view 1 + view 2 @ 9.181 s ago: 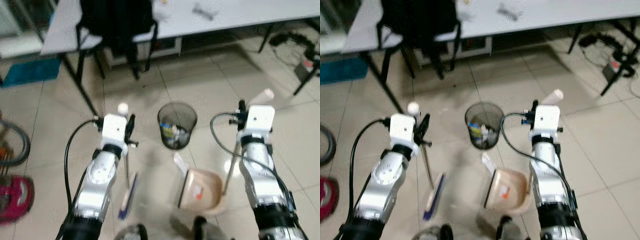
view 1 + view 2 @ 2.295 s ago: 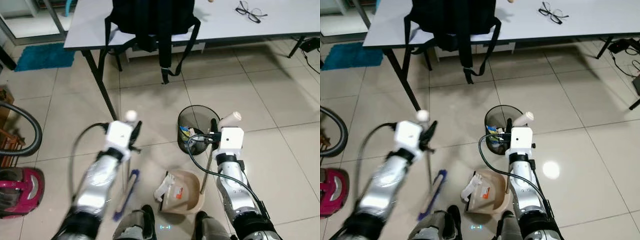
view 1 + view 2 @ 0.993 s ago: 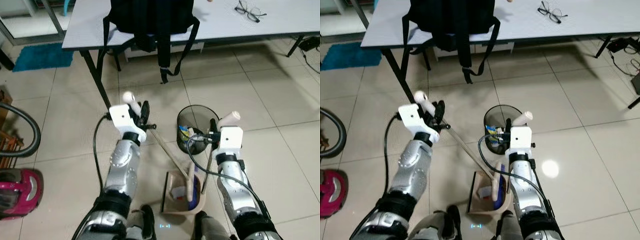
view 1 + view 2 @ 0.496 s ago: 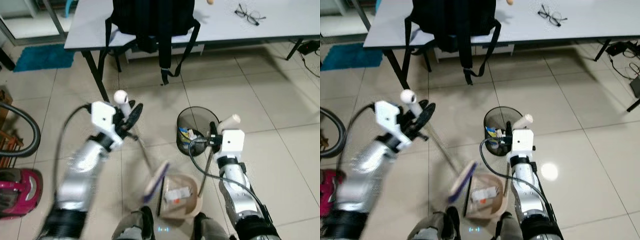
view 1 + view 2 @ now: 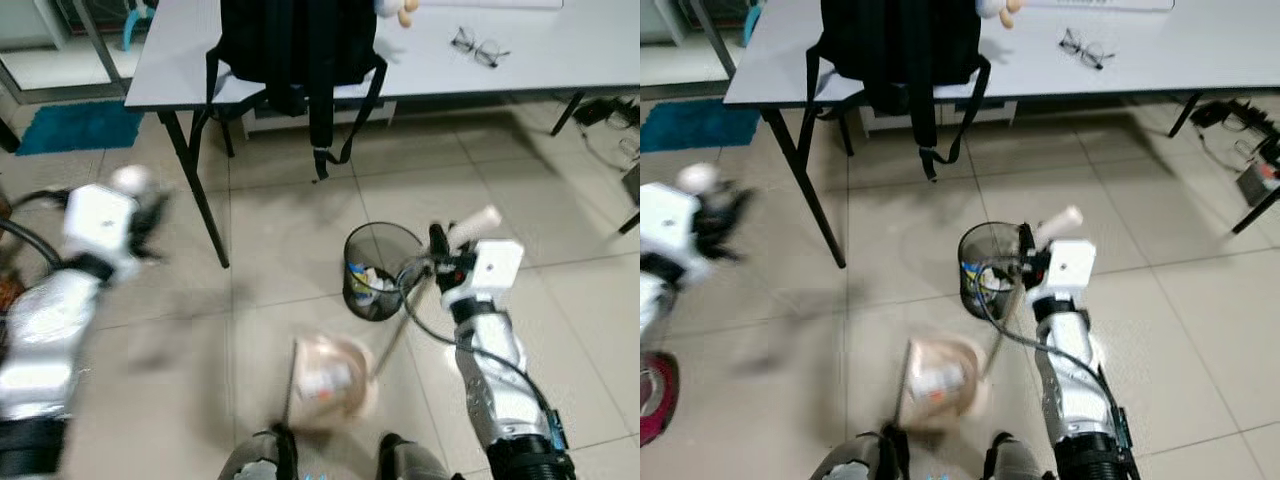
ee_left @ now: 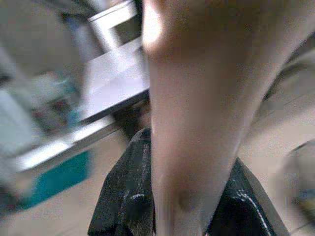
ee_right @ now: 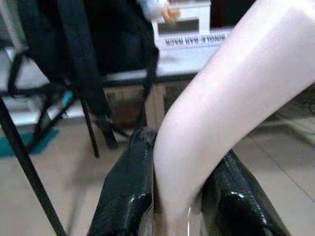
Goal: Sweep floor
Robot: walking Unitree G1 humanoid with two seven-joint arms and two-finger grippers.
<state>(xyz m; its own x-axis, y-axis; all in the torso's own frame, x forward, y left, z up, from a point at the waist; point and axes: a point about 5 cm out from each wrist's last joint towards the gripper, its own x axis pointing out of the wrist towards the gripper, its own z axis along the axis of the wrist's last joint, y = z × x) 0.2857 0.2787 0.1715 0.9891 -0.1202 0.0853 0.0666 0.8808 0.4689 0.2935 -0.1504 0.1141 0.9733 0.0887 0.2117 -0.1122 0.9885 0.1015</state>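
At the near edge of the head views, toward six o'clock, the robot's dark feet [image 5: 265, 462] are seen on the pale tiled floor [image 5: 560, 310]. Just beyond them the beige dustpan [image 5: 330, 380], blurred, is seen with light-coloured litter inside it, and its thin handle [image 5: 392, 338] is seen rising toward two o'clock up to the right gripper [image 5: 438, 248]. In the right wrist view the two black fingers [image 7: 125, 196] are pressed against both sides of the pale cream grip [image 7: 216, 118] at the handle's top, so the right gripper is clamped on the dustpan handle. Just past the dustpan, at about twelve o'clock from it, a black mesh wastebasket [image 5: 375, 272] holding rubbish is stood on the tiles, close beside the right gripper.

At nine o'clock the left gripper [image 5: 150, 222] is seen raised and heavily blurred, well apart from the dustpan. In the left wrist view its black fingers [image 6: 125, 196] are closed around a pale broom handle [image 6: 197, 98]; the brush end cannot be made out.

Farther off, at twelve o'clock, a grey table [image 5: 180, 60] is seen with a black backpack [image 5: 295, 45] hung over its edge and a pair of glasses [image 5: 476, 47] laid on top. A blue mat [image 5: 75, 125] lies at ten o'clock.
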